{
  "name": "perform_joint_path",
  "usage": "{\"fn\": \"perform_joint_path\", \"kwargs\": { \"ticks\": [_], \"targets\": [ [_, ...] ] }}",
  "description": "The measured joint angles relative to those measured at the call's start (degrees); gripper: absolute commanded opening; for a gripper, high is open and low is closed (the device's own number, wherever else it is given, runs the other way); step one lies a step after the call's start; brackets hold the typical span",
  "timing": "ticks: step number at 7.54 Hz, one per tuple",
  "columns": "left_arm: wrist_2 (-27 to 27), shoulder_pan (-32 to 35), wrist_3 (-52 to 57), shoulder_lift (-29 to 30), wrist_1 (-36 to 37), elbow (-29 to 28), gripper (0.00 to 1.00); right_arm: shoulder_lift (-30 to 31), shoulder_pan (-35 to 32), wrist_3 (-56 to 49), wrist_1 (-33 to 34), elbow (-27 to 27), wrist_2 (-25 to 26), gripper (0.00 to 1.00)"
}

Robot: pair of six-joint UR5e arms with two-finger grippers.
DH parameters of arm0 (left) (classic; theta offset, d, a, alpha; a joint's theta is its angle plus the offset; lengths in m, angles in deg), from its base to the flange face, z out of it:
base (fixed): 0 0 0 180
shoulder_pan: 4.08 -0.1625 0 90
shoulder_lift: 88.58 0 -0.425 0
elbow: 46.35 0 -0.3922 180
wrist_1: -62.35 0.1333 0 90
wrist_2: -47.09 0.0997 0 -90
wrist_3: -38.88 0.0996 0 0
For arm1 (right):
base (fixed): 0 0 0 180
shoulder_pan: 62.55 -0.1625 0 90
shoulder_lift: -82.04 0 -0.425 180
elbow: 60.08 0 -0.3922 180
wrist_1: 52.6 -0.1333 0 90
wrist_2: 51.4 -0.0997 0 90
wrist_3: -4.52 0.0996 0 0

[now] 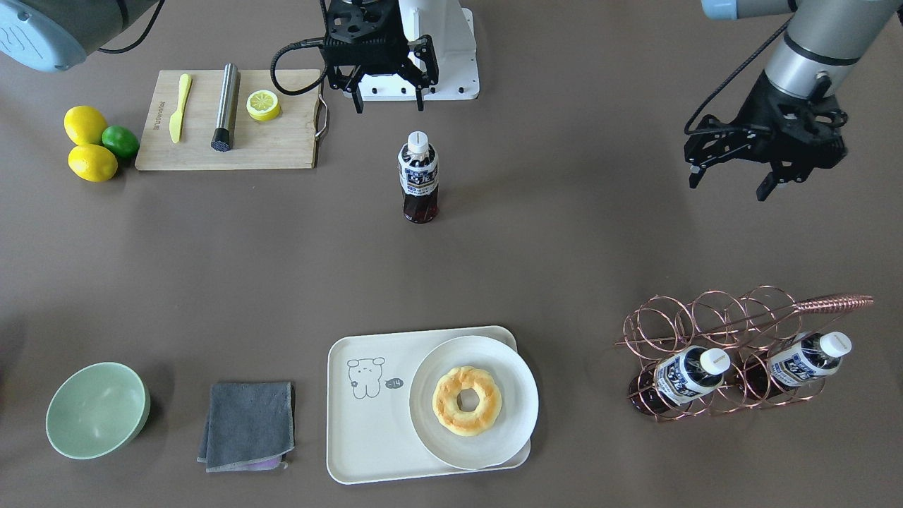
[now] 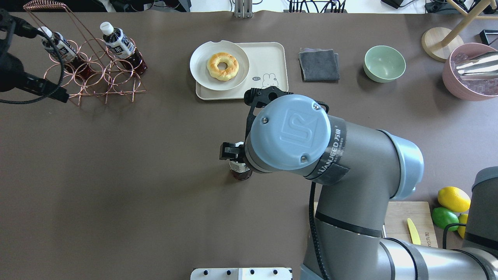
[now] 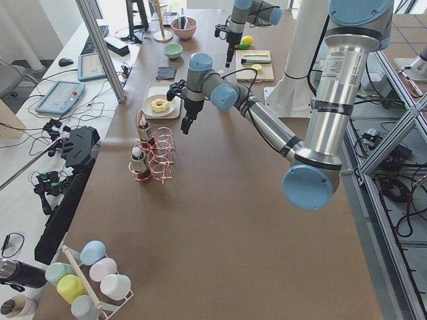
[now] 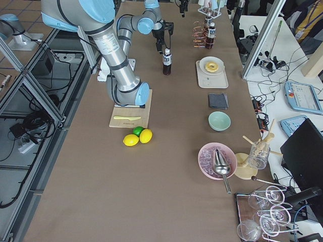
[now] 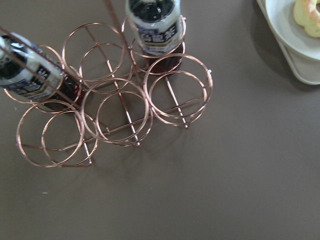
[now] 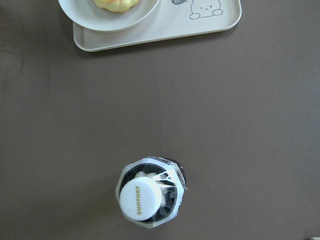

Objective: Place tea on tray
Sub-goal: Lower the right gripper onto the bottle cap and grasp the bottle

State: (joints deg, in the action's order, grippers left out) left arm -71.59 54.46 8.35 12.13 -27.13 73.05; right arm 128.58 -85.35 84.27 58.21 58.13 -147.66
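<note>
One tea [image 1: 418, 176] bottle stands upright on the bare table mid-way between the robot and the tray; from above its white cap [image 6: 140, 200] faces the right wrist camera. My right gripper [image 1: 389, 107] hangs open over it, on the robot's side, holding nothing. The cream tray [image 1: 367, 430] with the bear drawing lies at the far edge, and its near rim [image 6: 150, 42] shows beyond the bottle. My left gripper [image 1: 729, 187] hovers open and empty, short of a copper wire rack [image 1: 712, 317] that holds two more tea bottles [image 1: 688, 377] [image 1: 804, 360].
A round white plate [image 1: 515, 374] with a doughnut [image 1: 467, 400] covers half of the tray. Beside it lie a grey cloth [image 1: 248, 423] and a green bowl [image 1: 95, 409]. A wooden cutting board [image 1: 282, 144] with a knife, a metal cylinder and a lemon half sits near the lemons [image 1: 88, 144].
</note>
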Motion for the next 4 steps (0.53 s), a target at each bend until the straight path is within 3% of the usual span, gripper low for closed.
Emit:
{"fn": "perform_joint_path", "kwargs": {
  "ticks": [2,4],
  "targets": [
    [-3.9,4.7,4.9,-7.0,-5.6,0.1,0.97,-3.6,1.3,-3.3,0.7,-4.7,3.9,0.87],
    [-4.8,6.1,5.7,-9.3,-7.7,0.3,0.97,-5.8,1.7,-8.2,0.7,-7.4,6.4,0.86]
  ]
}}
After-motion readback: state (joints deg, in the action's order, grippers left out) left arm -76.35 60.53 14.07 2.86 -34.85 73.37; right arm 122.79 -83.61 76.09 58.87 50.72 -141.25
